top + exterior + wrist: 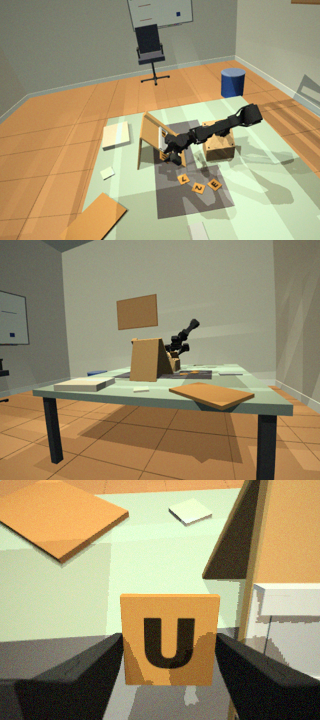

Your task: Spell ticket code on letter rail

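Note:
My gripper (165, 156) (168, 639) is shut on an orange tile (162, 155) marked U, upright in the wrist view, its sides between the fingers. The tile is beside the left edge of the sloping board (150, 128) (292, 535), with a gap to the white rail (161, 142) (290, 600) on its right. An orange tile (164, 133) with a dark mark sits at the rail's far part; its letter is unclear. Three loose tiles lie on the dark mat (173, 204): a V- or 7-like one (183, 179), a 2-like one (198, 188) and an E- or 3-like one (214, 184). No ticket code is readable.
A pale thick block (115, 134) (77, 384), a small pale pad (107, 173) (141, 389) (190, 511) and an orange slab (99, 217) (211, 393) (60, 517) lie behind the board and to its side. The arm's wooden base (219, 153) stands opposite the board.

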`<state>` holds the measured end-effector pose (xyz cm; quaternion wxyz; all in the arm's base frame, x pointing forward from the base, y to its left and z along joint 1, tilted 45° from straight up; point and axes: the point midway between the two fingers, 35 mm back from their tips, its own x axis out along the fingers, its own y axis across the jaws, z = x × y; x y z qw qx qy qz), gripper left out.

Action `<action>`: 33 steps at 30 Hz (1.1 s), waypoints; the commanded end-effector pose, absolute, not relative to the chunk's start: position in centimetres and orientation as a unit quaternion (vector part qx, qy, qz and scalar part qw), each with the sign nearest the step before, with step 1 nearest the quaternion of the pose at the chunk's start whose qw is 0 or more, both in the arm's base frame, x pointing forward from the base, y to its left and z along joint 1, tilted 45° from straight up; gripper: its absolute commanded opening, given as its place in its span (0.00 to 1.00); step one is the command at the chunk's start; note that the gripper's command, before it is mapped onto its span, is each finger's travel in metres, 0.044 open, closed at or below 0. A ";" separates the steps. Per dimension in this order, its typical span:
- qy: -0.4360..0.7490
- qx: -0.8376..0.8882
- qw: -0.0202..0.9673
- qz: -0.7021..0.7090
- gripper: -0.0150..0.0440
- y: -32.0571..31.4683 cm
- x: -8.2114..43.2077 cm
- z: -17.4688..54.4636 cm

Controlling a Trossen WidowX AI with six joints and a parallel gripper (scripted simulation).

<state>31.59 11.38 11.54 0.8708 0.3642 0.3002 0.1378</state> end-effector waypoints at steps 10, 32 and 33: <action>0.305 0.361 0.870 0.138 0.25 10.9 31.5 10.7; 0.305 0.361 0.870 0.138 0.25 10.1 31.5 9.9; 0.305 0.361 0.870 0.138 0.25 10.1 31.5 9.8</action>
